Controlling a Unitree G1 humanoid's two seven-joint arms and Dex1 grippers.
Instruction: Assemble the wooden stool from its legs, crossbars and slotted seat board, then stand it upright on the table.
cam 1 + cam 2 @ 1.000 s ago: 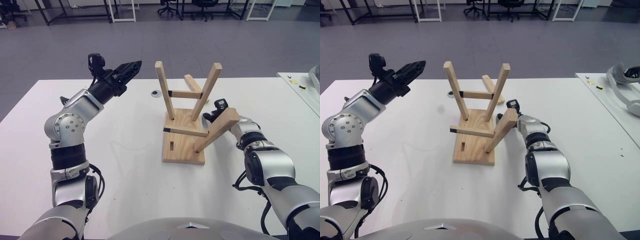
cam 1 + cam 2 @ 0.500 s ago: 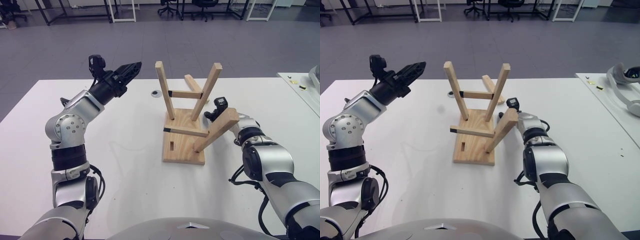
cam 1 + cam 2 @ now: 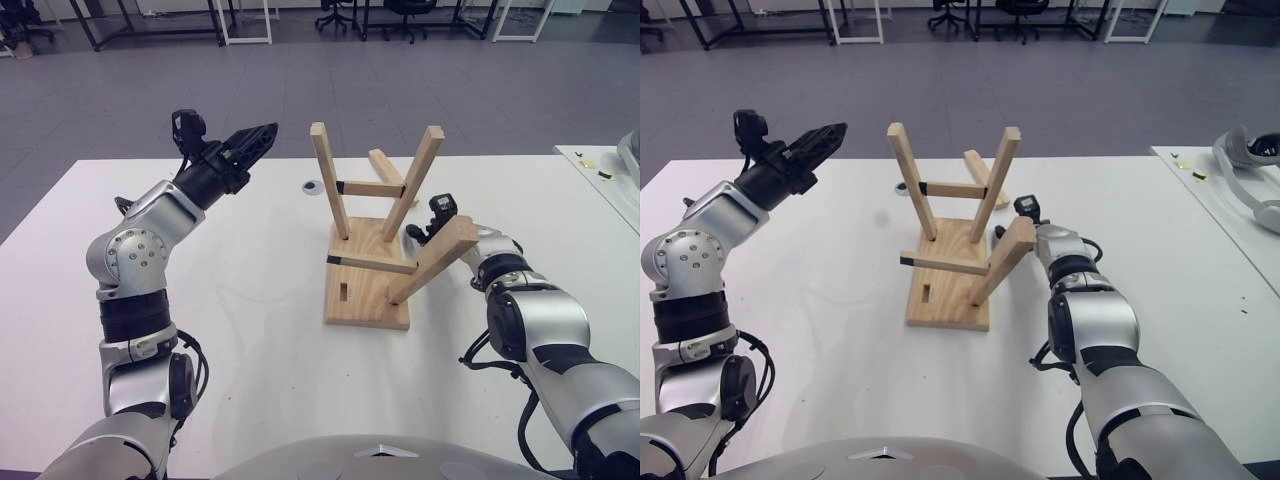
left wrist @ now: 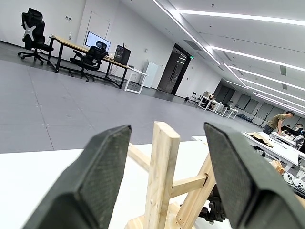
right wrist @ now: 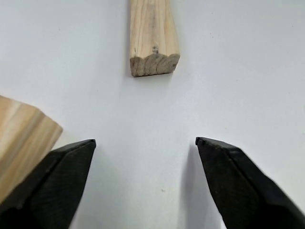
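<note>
A white table [image 3: 250, 300] holds a partly built wooden stool that lies upside down, near the middle and a little towards the robot's right. Its slotted seat board [image 3: 362, 303] rests flat on the tabletop, and three legs stick up from it. The two legs at the far end splay apart: the far left leg [image 3: 329, 180] leans left at its top and the far right leg [image 3: 418, 180] leans right. A short crossbar [image 3: 372, 188] runs between them. A third leg [image 3: 435, 260] rises tilted from the near right corner of the board. A second crossbar [image 3: 370, 263] reaches left from it, and its dark-tipped left end hangs free above the board. Just below that free end, one slot [image 3: 343, 292] in the board stands open. A loose wooden piece [image 3: 383, 163] lies on the table just behind the stool. The left gripper [image 3: 265, 135] hangs raised in the air to the left of the stool, well apart from it and pointing towards it. Its fingers are partly open and hold nothing. The right gripper [image 5: 145, 141] sits low over the table just behind the tilted near leg. Its fingers are also parted and empty, with bare tabletop between them and the cut end of the loose piece ahead of them.
</note>
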